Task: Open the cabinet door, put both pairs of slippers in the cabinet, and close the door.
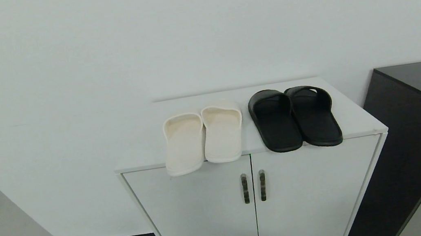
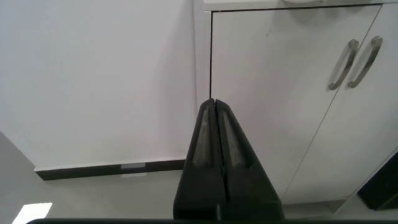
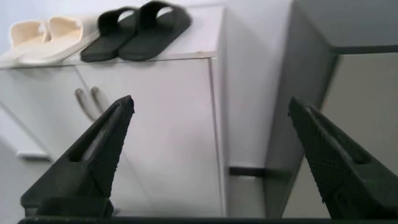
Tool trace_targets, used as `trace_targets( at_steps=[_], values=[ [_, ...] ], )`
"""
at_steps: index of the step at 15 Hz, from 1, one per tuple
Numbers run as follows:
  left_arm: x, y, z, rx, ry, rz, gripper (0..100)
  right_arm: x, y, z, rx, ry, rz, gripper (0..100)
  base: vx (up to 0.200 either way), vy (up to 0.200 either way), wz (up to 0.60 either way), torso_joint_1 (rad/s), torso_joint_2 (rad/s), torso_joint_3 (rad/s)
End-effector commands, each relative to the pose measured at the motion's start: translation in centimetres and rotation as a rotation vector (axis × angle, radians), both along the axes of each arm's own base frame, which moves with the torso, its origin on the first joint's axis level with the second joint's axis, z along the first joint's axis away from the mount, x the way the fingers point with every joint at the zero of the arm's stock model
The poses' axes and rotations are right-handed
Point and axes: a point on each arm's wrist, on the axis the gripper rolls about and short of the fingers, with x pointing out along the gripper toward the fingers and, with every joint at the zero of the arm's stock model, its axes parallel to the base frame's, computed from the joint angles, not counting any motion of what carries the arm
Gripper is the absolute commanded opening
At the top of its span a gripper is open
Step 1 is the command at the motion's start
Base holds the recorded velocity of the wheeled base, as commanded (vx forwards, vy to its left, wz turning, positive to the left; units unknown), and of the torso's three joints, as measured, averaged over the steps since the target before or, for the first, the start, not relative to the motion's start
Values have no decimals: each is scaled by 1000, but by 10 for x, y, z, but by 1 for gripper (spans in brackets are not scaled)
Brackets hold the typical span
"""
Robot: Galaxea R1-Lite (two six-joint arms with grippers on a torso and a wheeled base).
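Both doors of the cabinet (image 1: 198, 218) are shut. The white slippers (image 1: 203, 138) and black slippers (image 1: 295, 118) lie on its top, heels at the front edge, one white heel overhanging. The left hand (image 2: 214, 109) is closed and empty, low beside the cabinet's left corner. The right hand (image 3: 211, 106) is spread wide, holding nothing, facing the right door. The slippers look light, soft and bendy, so pinching a strap or the adjoining side walls should hold. The two slim handles (image 1: 253, 187) look rigid and sit close together, leaving little finger room.
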Motion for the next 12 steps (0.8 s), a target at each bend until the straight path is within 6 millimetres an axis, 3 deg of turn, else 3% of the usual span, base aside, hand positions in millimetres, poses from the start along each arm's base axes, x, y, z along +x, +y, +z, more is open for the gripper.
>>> trace_targets(
  at_steps=[1,5,6,7,12],
  values=[
    [0,0,0,15,-2,0,0,60,7,21,-3,149,112,100,0,0,0,0,0,0],
    [0,0,0,15,0,-1,0,108,21,65,86,149,178,100,0,0,0,0,0,0],
    [0,0,0,15,1,-1,0,113,23,69,88,153,185,100,0,0,0,0,0,0],
    [0,0,0,10,2,-3,0,131,32,76,84,181,220,100,0,0,0,0,0,0],
    [0,0,0,10,2,-4,0,173,84,77,41,232,258,100,0,0,0,0,0,0]
  ],
)
